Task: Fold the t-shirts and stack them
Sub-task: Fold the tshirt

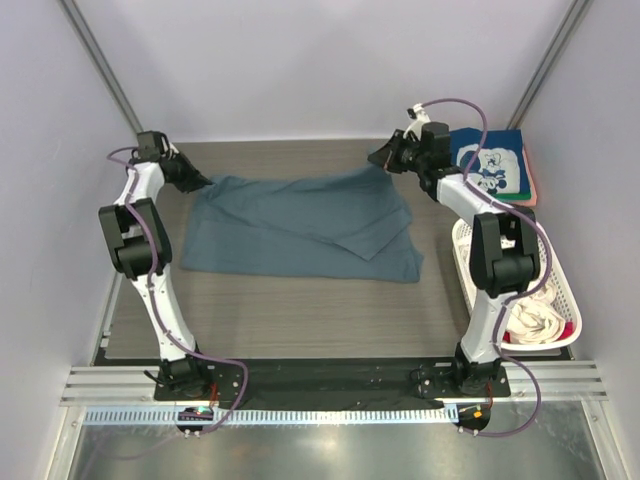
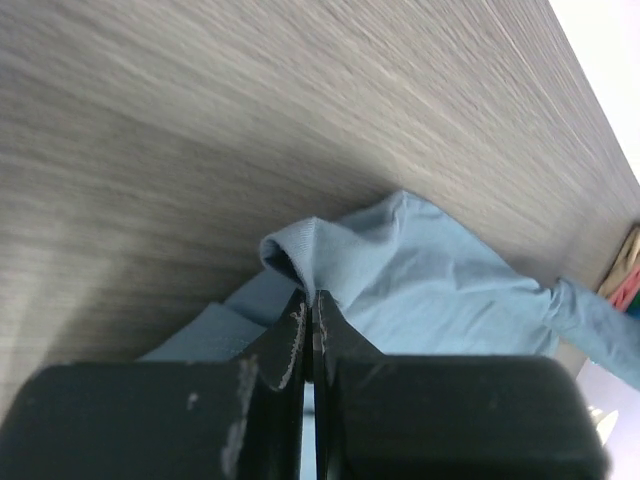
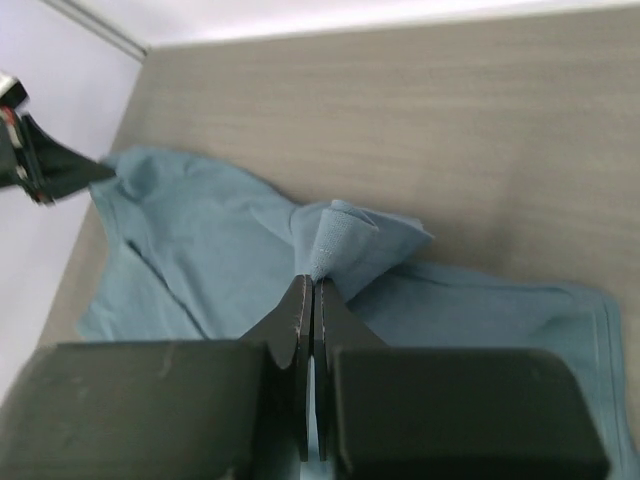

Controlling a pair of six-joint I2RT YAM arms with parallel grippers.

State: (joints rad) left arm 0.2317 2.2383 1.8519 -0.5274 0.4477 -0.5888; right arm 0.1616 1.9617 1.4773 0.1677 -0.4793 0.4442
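Shirt [image 1: 290,232] slate-blue, long axis left-right | left gripper [image 1: 207,183], right gripper [image 1: 376,158] pinching its far corners

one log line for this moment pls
left gripper: shut on slate-blue t-shirt | right gripper: shut on slate-blue t-shirt | rest of shirt on table

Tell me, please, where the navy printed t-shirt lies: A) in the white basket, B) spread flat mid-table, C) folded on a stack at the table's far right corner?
C: the navy printed t-shirt sits folded atop a stack, beyond the white basket.
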